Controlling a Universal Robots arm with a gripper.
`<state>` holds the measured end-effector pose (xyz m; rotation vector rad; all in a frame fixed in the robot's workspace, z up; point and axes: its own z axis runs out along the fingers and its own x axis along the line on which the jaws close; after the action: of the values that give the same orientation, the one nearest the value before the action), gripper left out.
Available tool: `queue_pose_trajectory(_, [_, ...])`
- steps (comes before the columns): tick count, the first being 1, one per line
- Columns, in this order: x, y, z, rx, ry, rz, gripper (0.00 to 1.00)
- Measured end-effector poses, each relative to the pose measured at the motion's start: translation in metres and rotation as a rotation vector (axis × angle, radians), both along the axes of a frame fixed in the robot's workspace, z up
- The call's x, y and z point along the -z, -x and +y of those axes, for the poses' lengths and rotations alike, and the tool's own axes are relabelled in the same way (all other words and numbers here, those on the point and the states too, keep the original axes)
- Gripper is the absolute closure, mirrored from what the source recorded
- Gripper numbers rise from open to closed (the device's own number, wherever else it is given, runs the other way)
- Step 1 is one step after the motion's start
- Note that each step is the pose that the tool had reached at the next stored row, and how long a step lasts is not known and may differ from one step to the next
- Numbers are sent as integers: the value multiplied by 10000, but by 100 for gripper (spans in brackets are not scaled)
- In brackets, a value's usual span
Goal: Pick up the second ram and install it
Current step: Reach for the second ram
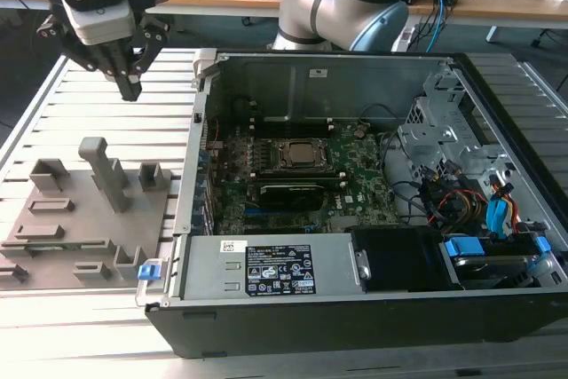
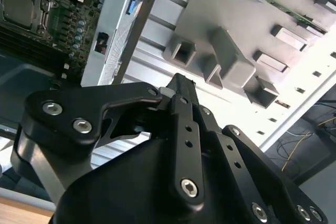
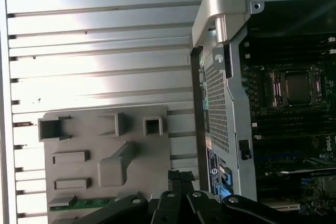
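Green, long and thin, the second ram (image 3: 89, 201) stands on edge in a slot of the grey fixture (image 3: 105, 129). The gripper (image 1: 131, 90) hangs well apart from it, fingers clenched on nothing. Below is a ribbed metal table (image 3: 100, 40), with the open computer case (image 1: 293, 86) beside the fixture and a cluttered desk (image 1: 497, 2) behind.

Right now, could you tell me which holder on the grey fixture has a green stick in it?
The long low holder with the second ram in it; a green strip shows along it, the other holders look plain grey.

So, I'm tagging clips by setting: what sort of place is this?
Likely a robotics lab: an opened computer case on a slatted metal table, a grey fixture beside it, cable-strewn desks behind.
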<state>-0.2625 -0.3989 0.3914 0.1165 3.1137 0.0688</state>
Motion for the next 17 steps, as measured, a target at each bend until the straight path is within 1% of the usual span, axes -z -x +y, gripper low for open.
queue_pose_trajectory(3, [3, 106, 0, 0, -1, 0, 89])
queue_pose_trajectory(5, [5, 163, 0, 1, 0, 0, 89])
queue_pose_trajectory(7, [6, 196, 0, 1, 0, 0, 89])
queue_pose_trajectory(10, [9, 287, 0, 0, 0, 0, 89])
queue_pose_trajectory(13, [13, 411, 0, 1, 0, 0, 89])
queue_pose_trajectory(15, [14, 463, 0, 1, 0, 1, 89])
queue_pose_trajectory(16, [17, 523, 0, 0, 0, 0, 89])
queue_pose_trajectory(17, [18, 555, 0, 0, -1, 0, 89])
